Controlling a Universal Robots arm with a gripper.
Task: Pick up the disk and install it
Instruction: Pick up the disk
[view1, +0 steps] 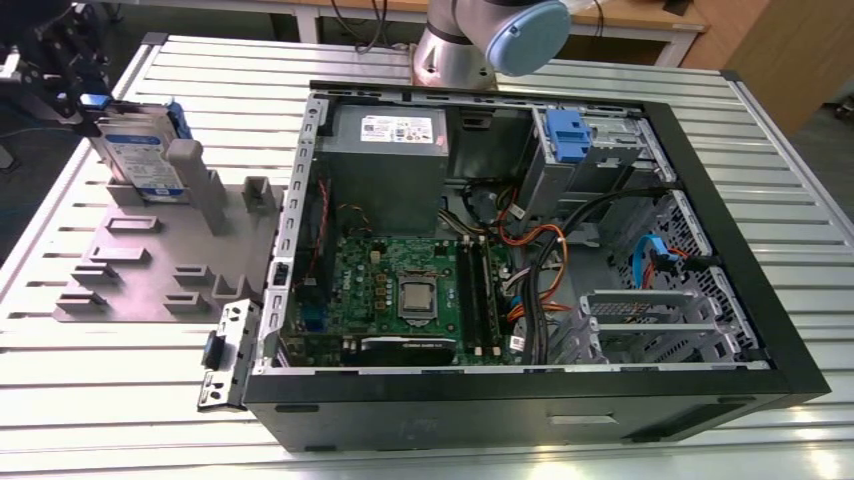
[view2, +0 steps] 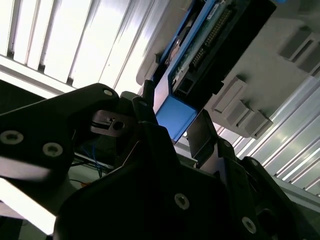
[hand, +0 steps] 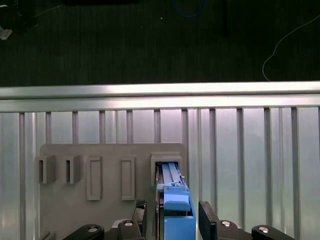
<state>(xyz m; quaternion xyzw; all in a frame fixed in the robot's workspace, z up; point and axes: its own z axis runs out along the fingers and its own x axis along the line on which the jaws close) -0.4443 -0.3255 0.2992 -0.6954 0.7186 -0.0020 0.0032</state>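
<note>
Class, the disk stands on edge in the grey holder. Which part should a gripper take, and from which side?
Take the disk's free top edge, at the blue rail, coming straight down from above, one finger on each flat face. The holder encloses its lower part, so only the top is free. The open gripper straddles that edge.

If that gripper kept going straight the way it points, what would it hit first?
Most likely the disk: its blue-railed edge sits between the fingers of the open gripper, standing upright in the grey holder.
</note>
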